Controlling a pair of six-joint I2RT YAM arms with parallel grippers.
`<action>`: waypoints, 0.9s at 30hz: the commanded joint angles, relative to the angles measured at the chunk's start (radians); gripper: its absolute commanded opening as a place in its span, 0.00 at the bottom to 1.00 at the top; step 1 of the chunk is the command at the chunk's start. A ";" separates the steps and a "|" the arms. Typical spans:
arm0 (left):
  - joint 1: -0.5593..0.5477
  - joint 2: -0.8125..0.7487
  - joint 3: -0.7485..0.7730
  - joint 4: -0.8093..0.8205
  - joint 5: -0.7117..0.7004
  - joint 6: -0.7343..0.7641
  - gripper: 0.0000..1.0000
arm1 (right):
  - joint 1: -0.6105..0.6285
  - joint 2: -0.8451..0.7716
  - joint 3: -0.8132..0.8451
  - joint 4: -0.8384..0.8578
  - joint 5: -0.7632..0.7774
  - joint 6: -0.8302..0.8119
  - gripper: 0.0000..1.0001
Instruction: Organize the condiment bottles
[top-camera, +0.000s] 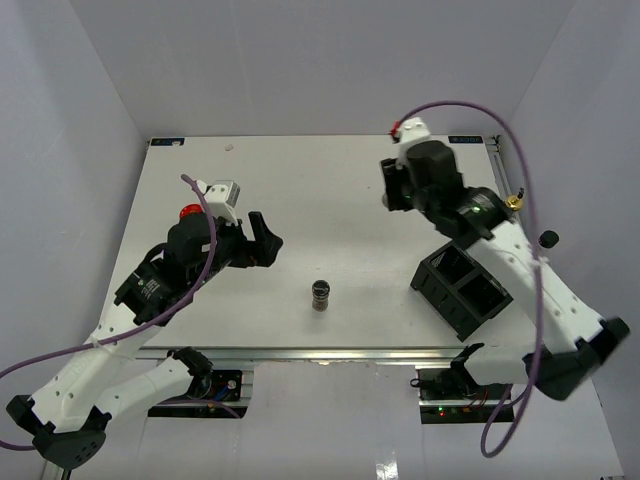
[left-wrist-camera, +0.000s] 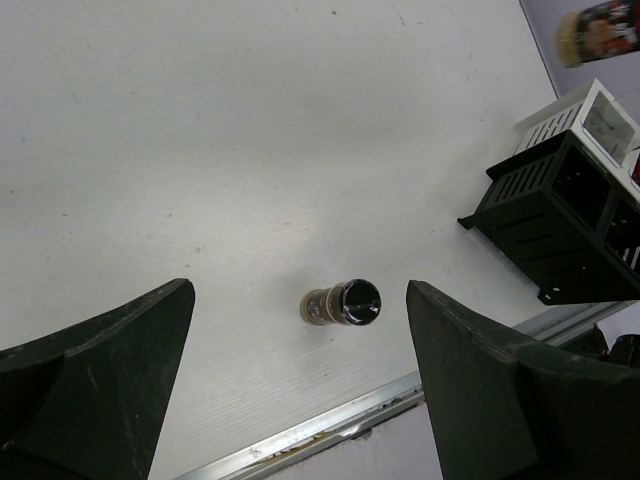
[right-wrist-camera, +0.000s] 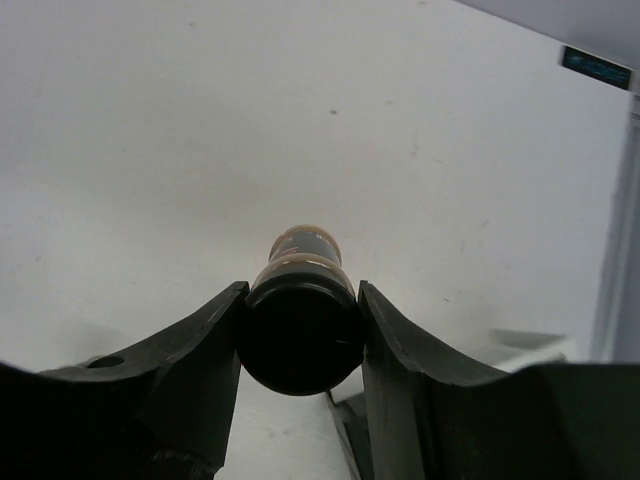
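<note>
Currently the right gripper (right-wrist-camera: 302, 300) pinches a small black-lidded jar (right-wrist-camera: 303, 250) by its cap, apparently clear of the table. A good move carries it upright and lowers it squarely into a compartment of the black box (left-wrist-camera: 530, 215). The left gripper (left-wrist-camera: 300, 292) hangs spread wide above a second small jar (left-wrist-camera: 342, 302) standing mid-table.

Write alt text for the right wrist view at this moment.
The right end effector is shut on a small brownish jar with a round black lid, its black fingers pressing the lid from both sides. A white table fills the background.
</note>
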 joint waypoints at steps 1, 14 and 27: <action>0.005 0.005 0.049 0.004 0.041 -0.024 0.98 | -0.121 -0.155 -0.074 -0.205 0.005 0.016 0.08; 0.005 0.048 0.132 -0.042 0.098 -0.018 0.98 | -0.285 -0.368 -0.330 -0.285 0.021 0.068 0.08; 0.005 0.047 0.112 -0.038 0.106 -0.030 0.98 | -0.451 -0.406 -0.465 -0.150 -0.127 0.001 0.08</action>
